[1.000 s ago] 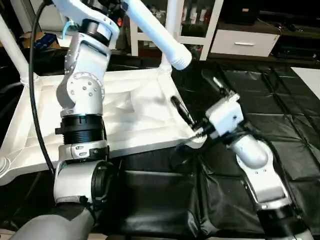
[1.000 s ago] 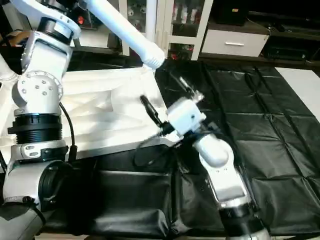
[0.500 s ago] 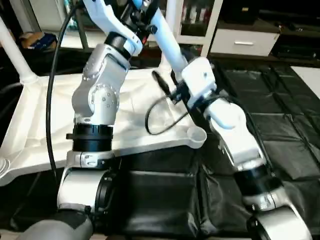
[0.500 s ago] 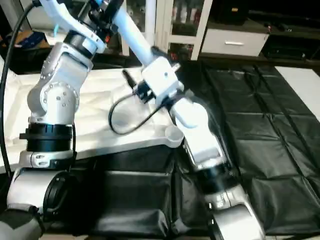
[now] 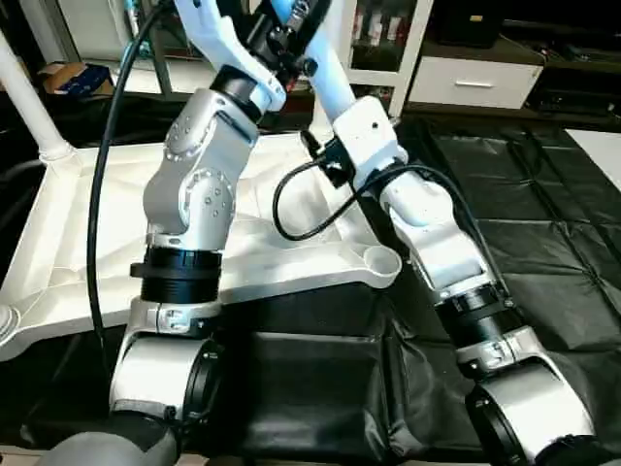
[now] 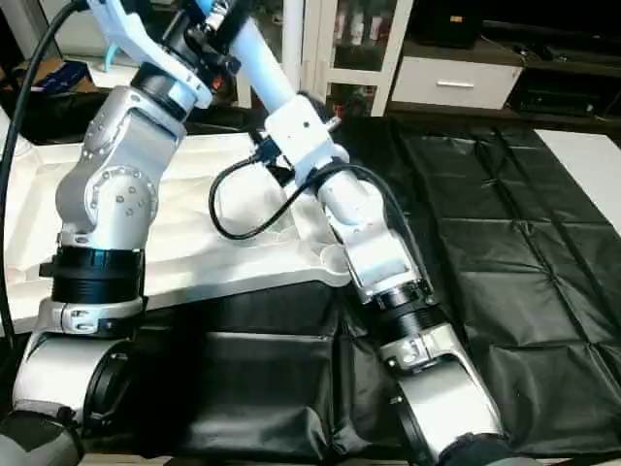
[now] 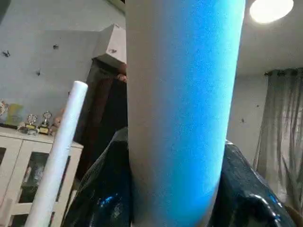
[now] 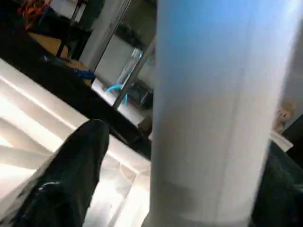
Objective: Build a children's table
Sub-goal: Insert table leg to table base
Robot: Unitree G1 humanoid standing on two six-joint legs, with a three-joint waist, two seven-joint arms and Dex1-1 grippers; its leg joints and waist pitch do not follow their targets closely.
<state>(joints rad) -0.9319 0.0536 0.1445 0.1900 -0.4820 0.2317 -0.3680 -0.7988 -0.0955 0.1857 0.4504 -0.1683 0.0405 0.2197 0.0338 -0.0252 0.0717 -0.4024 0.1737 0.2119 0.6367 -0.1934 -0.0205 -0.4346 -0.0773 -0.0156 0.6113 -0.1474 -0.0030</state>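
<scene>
- Head views, table top (image 5: 58, 223): white, lying underside up on the black mat (image 5: 543, 194), ribs showing. One fitted leg (image 5: 24, 92) stands at its far left corner. The near right socket (image 5: 381, 260) is empty.
- Head views, loose leg (image 5: 325, 68): white tube, tilted, above the far right part of the top. The left gripper (image 5: 281, 34) has it high up; the right gripper (image 5: 320, 157) is at its lower stretch.
- Left wrist view: two black fingers (image 7: 94, 189) are pressed against either side of the loose leg, pinching it. A second white leg (image 7: 57, 156) stands in the background.
- Right wrist view: the loose leg runs close in front of the camera. One black finger (image 8: 71, 179) stands off it with a gap, so this pincer is spread around the tube, not gripping. The ribbed underside lies below.
- Step judged in hand: passing the lower leg to the right gripper for seating.
- Handling note: close the right jaws squarely across the tube before the left lets go. Bring the leg upright over a socket, then turn it; a tilted start risks cross-threading.
</scene>
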